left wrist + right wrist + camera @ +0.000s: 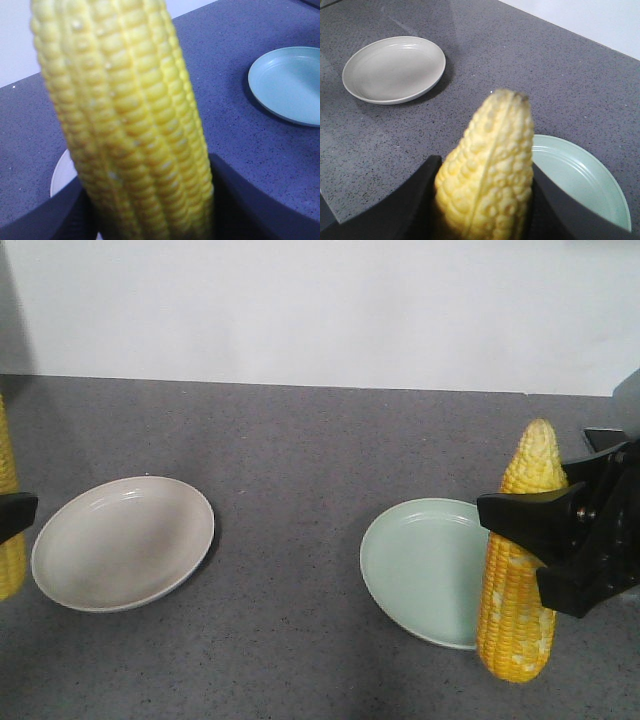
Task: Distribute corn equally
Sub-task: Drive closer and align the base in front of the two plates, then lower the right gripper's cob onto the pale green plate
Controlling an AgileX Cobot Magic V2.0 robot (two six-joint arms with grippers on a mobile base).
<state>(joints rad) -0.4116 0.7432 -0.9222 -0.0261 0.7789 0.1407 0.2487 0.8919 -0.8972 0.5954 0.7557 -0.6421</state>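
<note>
Right hand (530, 540): black fingers pinched around the middle of a corn cob, at the right edge of the front view — above the near-right rim of the green plate.
Right cob (520, 560): upright, pointed tip up, blunt end hanging low over the counter just beside the green plate's right edge; paler kernel patches near its lower end. In the right wrist view its tip (495, 165) rises between the two dark fingers.
Left hand (12, 512): only a black finger shows at the far left edge of the front view, pressed across a second cob; in the left wrist view dark fingers (250, 200) sit tight against both sides of that cob.
Left cob (125, 125): held roughly upright, well to the left of the green plate and just left of the beige plate; its ends are cut off by the frame, so the tip cannot be seen.
Green plate (420, 570): pale green, shallow, holds nothing — lying flat on the counter, right of centre.
Beige plate (125, 540): off-white, shallow, holds nothing; well apart to the left of the green plate, flat on the counter.
Counter (300, 440): dark grey speckled surface, running back to a white wall (320, 300) behind the green plate.
</note>
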